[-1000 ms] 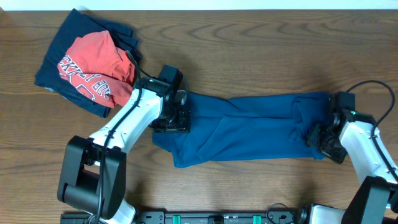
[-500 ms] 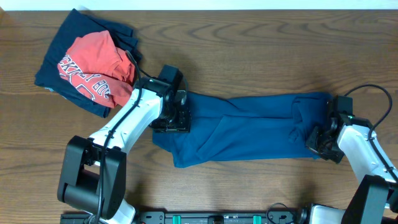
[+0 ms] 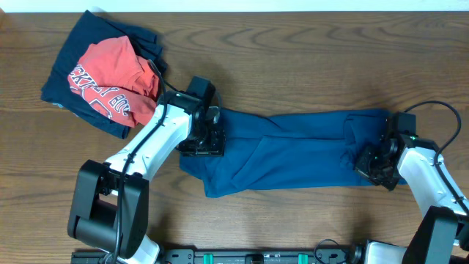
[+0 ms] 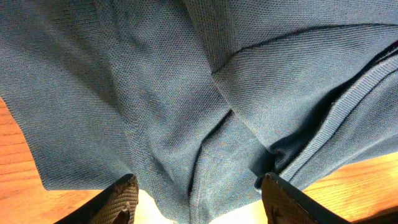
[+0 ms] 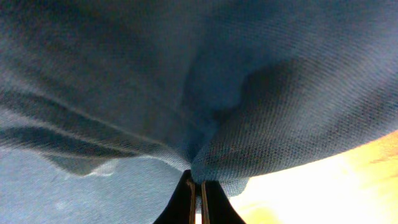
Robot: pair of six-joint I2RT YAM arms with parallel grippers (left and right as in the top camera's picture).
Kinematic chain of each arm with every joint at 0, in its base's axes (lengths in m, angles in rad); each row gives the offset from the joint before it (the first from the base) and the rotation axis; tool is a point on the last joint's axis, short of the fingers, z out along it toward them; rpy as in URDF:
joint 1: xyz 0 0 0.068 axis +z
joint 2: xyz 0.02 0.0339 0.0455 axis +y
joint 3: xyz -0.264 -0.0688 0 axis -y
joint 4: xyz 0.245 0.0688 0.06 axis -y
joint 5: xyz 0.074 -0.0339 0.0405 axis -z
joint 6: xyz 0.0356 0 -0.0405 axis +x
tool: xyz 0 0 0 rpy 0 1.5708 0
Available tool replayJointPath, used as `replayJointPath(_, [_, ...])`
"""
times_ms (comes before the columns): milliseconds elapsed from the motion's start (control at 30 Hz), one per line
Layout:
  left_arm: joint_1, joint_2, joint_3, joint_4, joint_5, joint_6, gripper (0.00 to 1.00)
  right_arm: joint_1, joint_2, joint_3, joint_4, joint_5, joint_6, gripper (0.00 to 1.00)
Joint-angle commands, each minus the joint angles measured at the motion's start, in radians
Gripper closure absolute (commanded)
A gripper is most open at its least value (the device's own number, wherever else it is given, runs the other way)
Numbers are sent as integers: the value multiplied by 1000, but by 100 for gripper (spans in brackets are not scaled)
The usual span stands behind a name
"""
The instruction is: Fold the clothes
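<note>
- Pinching the right end of the blue T-shirt (image 3: 293, 150), the right hand (image 3: 375, 163) has its fingers pressed together on a bunched fold of cloth, as the right wrist view shows; that looks like a brief pinch to straighten this end.
- At the shirt's other end the left hand (image 3: 201, 139) sits low over the fabric with its fingers (image 4: 121, 199) spread wide. Cloth and a ribbed hem lie between them, but nothing is clamped.
- I judge the left hand is there to steady or take up that end while the right one works.
- The shirt lies as a long, rumpled band across the middle of the bench (image 3: 308, 59), reaching toward the right edge. It is already narrowed lengthwise, and tidying the right end seems to be the step in hand.
- A red tee with white lettering (image 3: 110, 77) rests on a navy garment (image 3: 69, 62) at the far left corner, well apart from the work.
</note>
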Motion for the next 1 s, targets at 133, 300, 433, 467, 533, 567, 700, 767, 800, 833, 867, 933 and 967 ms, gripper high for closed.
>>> replayJointPath(133, [-2, -16, 3, -2, -2, -6, 35, 11, -2, 10, 7, -191, -7, 99])
replayJointPath(300, [-2, -16, 3, -2, -2, -6, 35, 10, -3, 11, 37, -207, -34, 85])
replayJointPath(433, [-2, -16, 3, -2, -2, -10, 35, -5, -21, 32, 43, -231, -77, 60])
replayJointPath(467, [-2, -16, 3, -2, -2, -11, 35, -12, -29, 43, 40, -225, -93, 57])
replayJointPath(533, [-2, -16, 3, -2, -2, -13, 35, -32, -56, 69, 29, -192, -108, 52])
replayJointPath(567, [-2, -16, 3, -2, -2, -13, 35, -43, -70, 81, 24, -185, -115, 51])
replayJointPath(700, [-2, -16, 3, -2, -2, -13, 35, -115, -135, 137, 16, -192, -148, 46])
replayJointPath(767, [-2, -16, 3, -2, -2, -13, 35, -162, -161, 156, 17, -219, -174, 50])
replayJointPath(800, [-2, -16, 3, -2, -2, -13, 35, -186, -167, 159, 16, -229, -176, 53])
replayJointPath(833, [-2, -16, 3, -2, -2, -13, 35, -207, -171, 159, 15, -240, -176, 57])
replayJointPath(867, [-2, -16, 3, -2, -2, -13, 35, -228, -170, 158, 7, -254, -176, 62])
replayJointPath(933, [-2, -16, 4, 3, -2, -13, 35, -251, -156, 155, -17, -269, -176, 75])
replayJointPath(967, [-2, -16, 4, 9, -2, -13, 35, -256, -146, 150, -27, -267, -176, 77])
